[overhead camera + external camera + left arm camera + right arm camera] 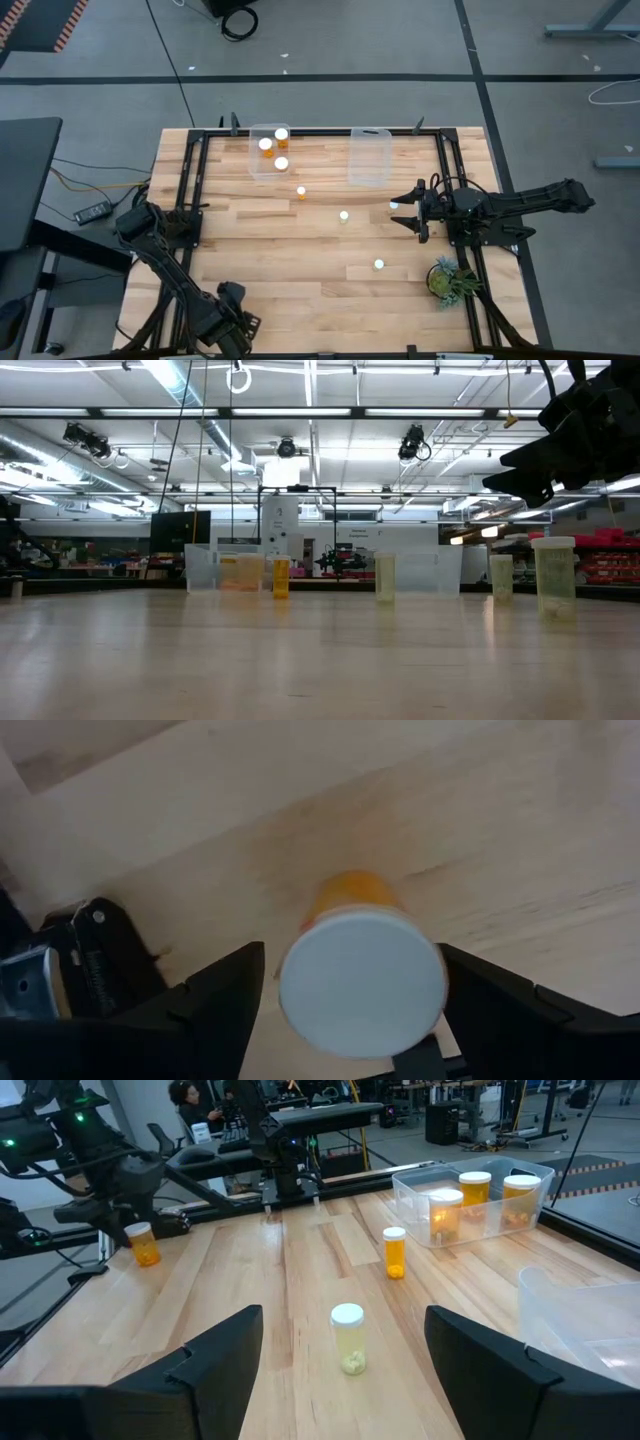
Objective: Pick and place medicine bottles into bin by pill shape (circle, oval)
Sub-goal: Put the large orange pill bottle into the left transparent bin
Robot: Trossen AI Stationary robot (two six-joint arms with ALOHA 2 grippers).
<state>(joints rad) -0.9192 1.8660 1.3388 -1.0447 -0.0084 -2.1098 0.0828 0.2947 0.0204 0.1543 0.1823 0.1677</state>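
Close-up: amber bottle [360,975], round white cap, between left jaws, grip uncertain; right jaws released.

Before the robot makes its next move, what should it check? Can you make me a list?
1. Bottle sits between the left claw's fingers: ok.
2. Left claw squeezing that bottle tight: not ok, a small gap shows on one side.
3. Right claw open and ready above the table: ok.
4. Bin with three bottles has room for more: ok.
5. Second bin free to use: ok.
6. Which bin matches this bottle's pill shape: cannot tell, the pills are hidden.
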